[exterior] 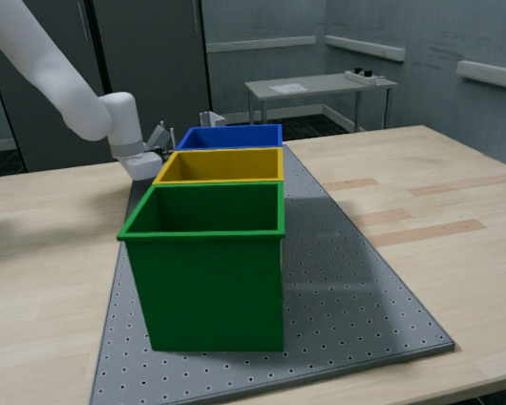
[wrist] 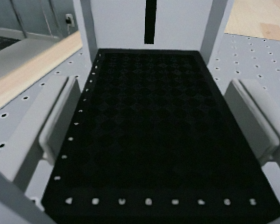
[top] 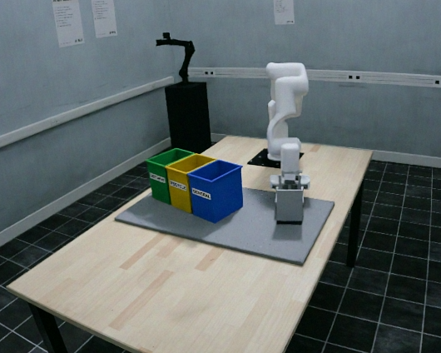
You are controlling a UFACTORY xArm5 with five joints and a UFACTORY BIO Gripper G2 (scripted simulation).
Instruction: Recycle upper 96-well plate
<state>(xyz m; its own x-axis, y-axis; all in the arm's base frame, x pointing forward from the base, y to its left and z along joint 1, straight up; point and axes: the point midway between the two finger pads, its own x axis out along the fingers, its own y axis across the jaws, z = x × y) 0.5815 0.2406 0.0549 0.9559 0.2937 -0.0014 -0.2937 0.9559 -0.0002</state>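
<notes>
My gripper (top: 290, 181) (wrist: 157, 120) is shut on the upper plate (wrist: 151, 115), a black 96-well plate, with one pad against each long side. The plate lies between the upright walls of the grey rack K1 (top: 289, 205) (wrist: 121, 27). The lower plate cannot be told apart beneath it. In the exterior view the gripper is partly hidden behind the bins. The yellow RECYCLE bin (top: 180, 195) (exterior: 232, 166) stands upright between the green bin (top: 158, 189) (exterior: 213, 296) and the blue GENERAL bin (top: 216, 200) (exterior: 237, 137), both upright.
The three bins stand in a close row on the grey perforated mat (top: 252, 233) (exterior: 318, 258), with the blue one nearest K1. The mat lies on the wooden table (top: 152, 291) (exterior: 46, 296). A dark stand (top: 188, 116) with a black arm is beyond the table.
</notes>
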